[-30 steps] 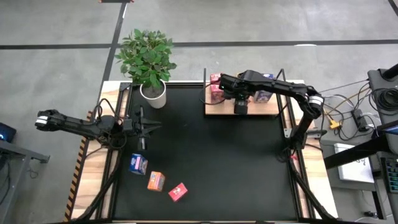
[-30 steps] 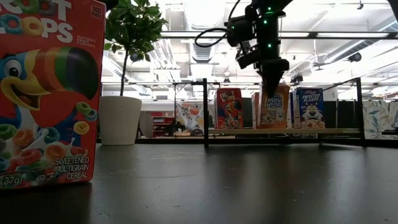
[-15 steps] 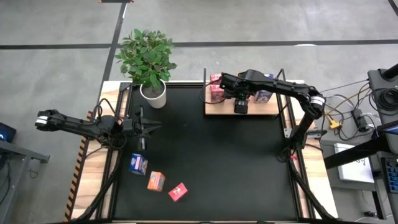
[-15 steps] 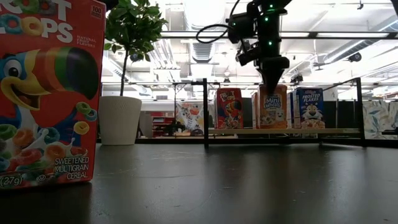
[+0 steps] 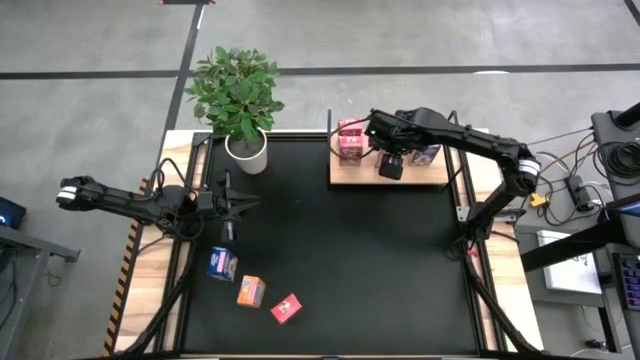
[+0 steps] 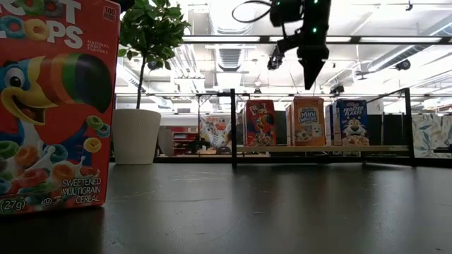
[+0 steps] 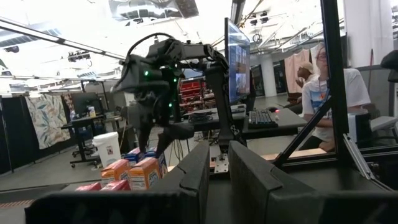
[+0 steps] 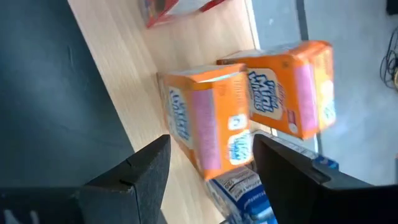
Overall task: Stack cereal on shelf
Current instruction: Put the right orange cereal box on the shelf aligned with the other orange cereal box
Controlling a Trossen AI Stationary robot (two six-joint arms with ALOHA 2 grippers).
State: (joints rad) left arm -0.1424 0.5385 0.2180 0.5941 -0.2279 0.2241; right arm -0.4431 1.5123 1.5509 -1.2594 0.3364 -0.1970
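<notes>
My right gripper point(image 5: 389, 166) point(image 6: 312, 76) hangs open above the shelf point(image 5: 360, 173) point(image 6: 367, 149), a light-wood board with black posts at the table's far right. Directly below it, an orange cereal box point(image 6: 305, 121) point(image 8: 208, 118) stands on its base on the board, fingers apart on either side and clear of it. A second orange box point(image 8: 292, 84), red boxes point(image 5: 350, 140) point(image 6: 260, 122) and blue ones point(image 5: 426, 153) point(image 6: 351, 121) stand there too. A blue point(image 5: 222, 264), an orange point(image 5: 251, 291) and a red box point(image 5: 287, 309) lie on the table's near left. My left gripper point(image 5: 240, 204) point(image 7: 219, 180) waits at the left, touching nothing.
A potted plant point(image 5: 246, 150) point(image 6: 135, 135) stands at the far left corner, left of the shelf. The shelf's black posts point(image 6: 234, 127) rise at its ends. The red box point(image 6: 53, 106) sits close before the low camera. A person sits beyond the table in the left wrist view.
My right gripper has risen straight up off the top of the orange box and shifted slightly toward the table's right edge. The box stays standing on the shelf between the red and blue ones.
</notes>
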